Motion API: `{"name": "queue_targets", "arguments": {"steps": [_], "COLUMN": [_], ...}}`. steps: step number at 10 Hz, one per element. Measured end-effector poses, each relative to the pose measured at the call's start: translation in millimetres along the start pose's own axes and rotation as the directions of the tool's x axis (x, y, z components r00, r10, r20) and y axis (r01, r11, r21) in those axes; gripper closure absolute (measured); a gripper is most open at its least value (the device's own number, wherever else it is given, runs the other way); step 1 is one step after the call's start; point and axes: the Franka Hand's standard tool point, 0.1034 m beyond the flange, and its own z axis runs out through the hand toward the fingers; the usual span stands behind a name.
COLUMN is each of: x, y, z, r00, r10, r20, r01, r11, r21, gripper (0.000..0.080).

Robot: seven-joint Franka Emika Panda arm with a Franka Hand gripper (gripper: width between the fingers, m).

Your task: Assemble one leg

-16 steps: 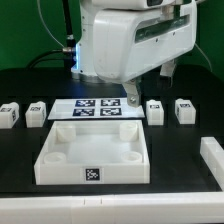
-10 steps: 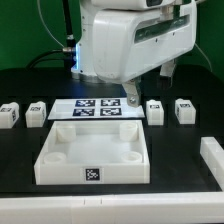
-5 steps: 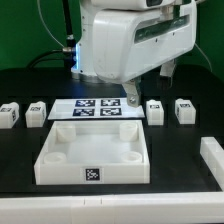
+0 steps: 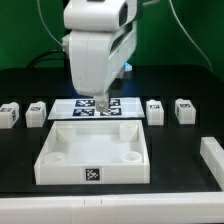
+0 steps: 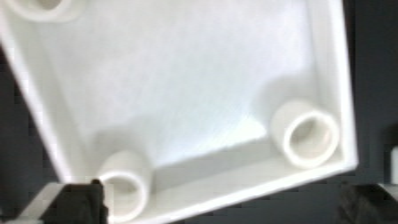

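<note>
Several small white legs with tags stand in a row behind the tray. Two are at the exterior view's left [image 4: 9, 114] [image 4: 37, 112] and two at its right [image 4: 155, 111] [image 4: 185, 109]. My gripper [image 4: 101, 103] hangs over the marker board [image 4: 90, 106], just behind the large white tray-like piece [image 4: 95, 155], and touches no leg. In the wrist view my gripper [image 5: 226, 205] is open and empty. Its dark fingertips [image 5: 71, 200] sit far apart over the tray's rim, near a round corner socket [image 5: 311, 137]. A bit of a leg shows at the right edge of the wrist view.
A long white part [image 4: 212, 155] lies at the exterior view's right edge. Another white part runs along the front edge [image 4: 110, 212]. Cables hang behind the arm.
The arm has swung toward the exterior view's left. The gripper went from near the right pair of legs to above the marker board's middle. No part has moved.
</note>
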Motion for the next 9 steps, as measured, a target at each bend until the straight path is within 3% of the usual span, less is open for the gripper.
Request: {"name": "queue_targets", "arguments": {"steps": [4,5,6,7,8,9], "x": [-3.8,-21.4,-35.4,-41.0,-42.8,-42.2], "y": [-3.8,-26.7,-49.0,-56.1,-52.0,-50.7], "z": [4.2,16.7,30.3,42.5,50.6,49.3], "r00": [0.998,0.997,0.998,0.998,0.998,0.998], "r10": [-0.064,-0.081,-0.059,-0.043,-0.028,-0.025], "r20": [0.003,-0.017,-0.027,-0.042,-0.062,-0.06], "r01": [0.064,0.081,0.059,0.044,0.03,0.027], "r11": [0.998,0.997,0.998,0.999,0.999,0.999], "r21": [0.007,0.004,0.028,0.03,0.031,0.03], "gripper": [0.015,0.015,0.015,0.015,0.015,0.015]}}
